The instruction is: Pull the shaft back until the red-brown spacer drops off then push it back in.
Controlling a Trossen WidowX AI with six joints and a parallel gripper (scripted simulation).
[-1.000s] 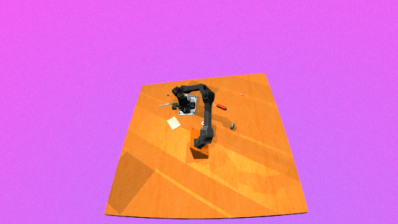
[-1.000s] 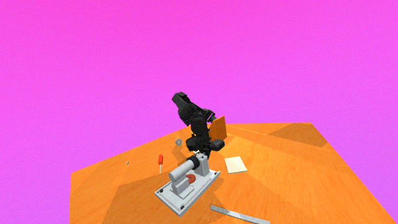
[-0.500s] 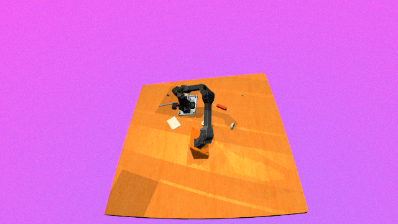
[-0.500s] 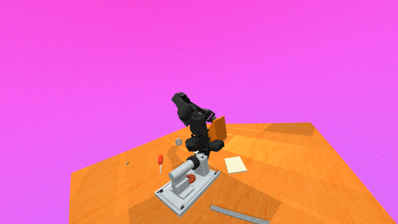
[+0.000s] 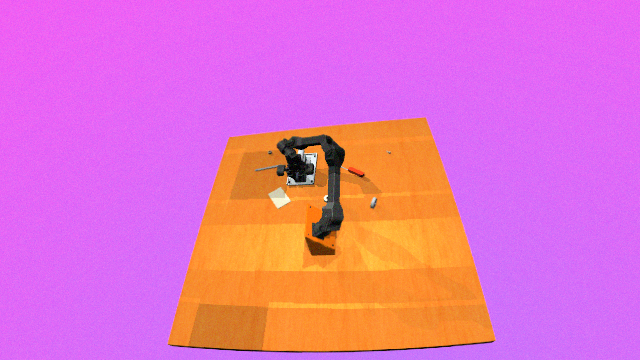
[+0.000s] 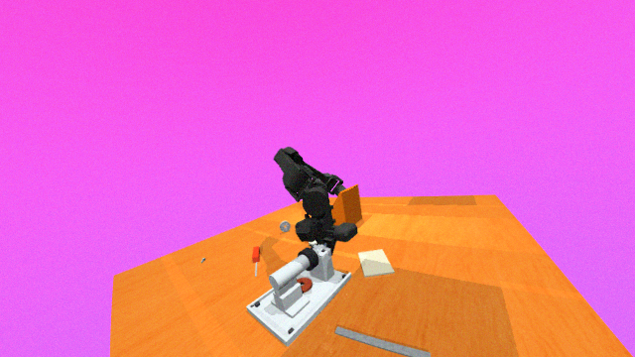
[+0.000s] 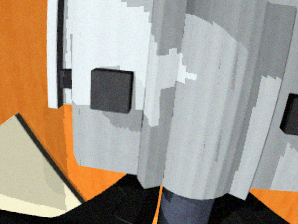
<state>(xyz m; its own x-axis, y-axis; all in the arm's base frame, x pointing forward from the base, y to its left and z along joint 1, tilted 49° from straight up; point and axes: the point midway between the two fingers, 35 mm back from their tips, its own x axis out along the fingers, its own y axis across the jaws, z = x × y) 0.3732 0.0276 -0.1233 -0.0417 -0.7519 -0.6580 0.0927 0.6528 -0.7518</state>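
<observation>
The grey fixture's base plate (image 6: 317, 303) stands on the table, with a grey horizontal cylinder (image 6: 293, 270) and a black ring (image 6: 309, 259) beside an upright grey block (image 6: 323, 265). The red-brown spacer (image 6: 305, 285) is off the shaft, low at the base plate below the cylinder and partly hidden by the cylinder's support. The dark blue-grey shaft (image 7: 186, 206) sticks out a little from the grey rounded housing part (image 7: 210, 125) in the wrist view. My gripper (image 6: 323, 244) is slightly open around the shaft end, with a thin gap beside it. The fingertips are largely hidden.
A cream square pad (image 5: 279, 198) (image 6: 376, 263) (image 7: 30, 165) lies near the fixture. A grey bar (image 5: 267, 168) (image 6: 382, 341) lies beyond it. A red-handled screwdriver (image 5: 356, 171) (image 6: 256, 254) and a grey round part (image 5: 374, 202) (image 6: 284, 226) lie on the other side.
</observation>
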